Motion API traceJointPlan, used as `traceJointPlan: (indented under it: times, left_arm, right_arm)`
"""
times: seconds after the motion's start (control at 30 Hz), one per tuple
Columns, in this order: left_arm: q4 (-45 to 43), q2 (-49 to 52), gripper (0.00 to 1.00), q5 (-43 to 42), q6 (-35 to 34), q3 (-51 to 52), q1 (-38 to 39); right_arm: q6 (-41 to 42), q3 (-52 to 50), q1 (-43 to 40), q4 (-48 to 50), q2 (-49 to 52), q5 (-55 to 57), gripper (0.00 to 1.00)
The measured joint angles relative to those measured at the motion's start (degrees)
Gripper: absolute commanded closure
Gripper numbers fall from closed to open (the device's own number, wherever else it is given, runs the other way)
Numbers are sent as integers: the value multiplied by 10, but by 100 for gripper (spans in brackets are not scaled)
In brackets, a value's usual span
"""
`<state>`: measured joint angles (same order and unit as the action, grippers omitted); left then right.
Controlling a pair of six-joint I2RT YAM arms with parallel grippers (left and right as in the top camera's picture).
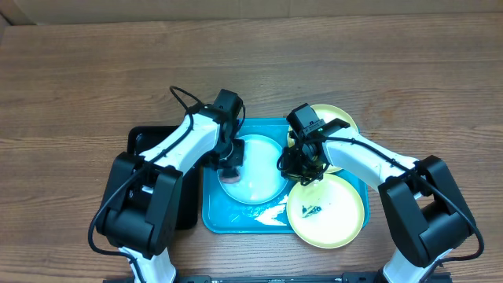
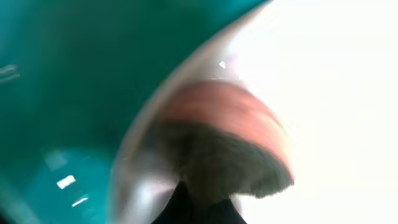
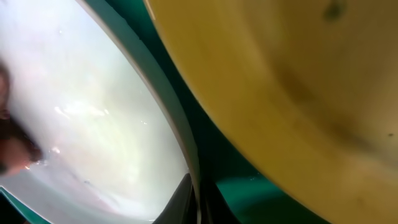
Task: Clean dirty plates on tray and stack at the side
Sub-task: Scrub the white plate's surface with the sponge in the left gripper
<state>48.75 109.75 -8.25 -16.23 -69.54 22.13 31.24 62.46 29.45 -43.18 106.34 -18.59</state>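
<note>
While the left gripper point(image 1: 229, 159), clamped on a pink scrubbing pad point(image 2: 227, 134), presses the white plate point(image 1: 258, 174) lying in the left part of the cyan tray point(image 1: 214, 218), the right gripper point(image 1: 295, 168) pinches that plate's right rim thinly, so hard scrubbing could slide it free.

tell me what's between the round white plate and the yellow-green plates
A strip of the bright cyan plastic tray, clearest in the right wrist view.
</note>
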Motion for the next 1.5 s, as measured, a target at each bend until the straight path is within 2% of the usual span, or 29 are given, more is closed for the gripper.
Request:
traceJointPlan:
  times: [0.33, 0.73, 0.93, 1.03, 1.17, 1.5]
  left_arm:
    - [-32, 11, 96, -96, 17, -11, 23]
    - [-35, 17, 96, -137, 16, -11, 64]
    - [1, 18, 96, -156, 16, -11, 77]
    - [36, 18, 96, -145, 16, -12, 79]
    - [78, 18, 96, -91, 4, -13, 79]
    - [98, 18, 96, 24, -45, -43, 75]
  right_arm:
    - [0, 0, 0, 0, 0, 0, 96]
    - [-4, 0, 0, 0, 0, 0, 96]
    - [-6, 0, 0, 0, 0, 0, 96]
    - [-6, 0, 0, -2, 0, -1, 96]
    - [-7, 0, 0, -3, 0, -1, 96]
    - [-7, 0, 2, -3, 0, -3, 96]
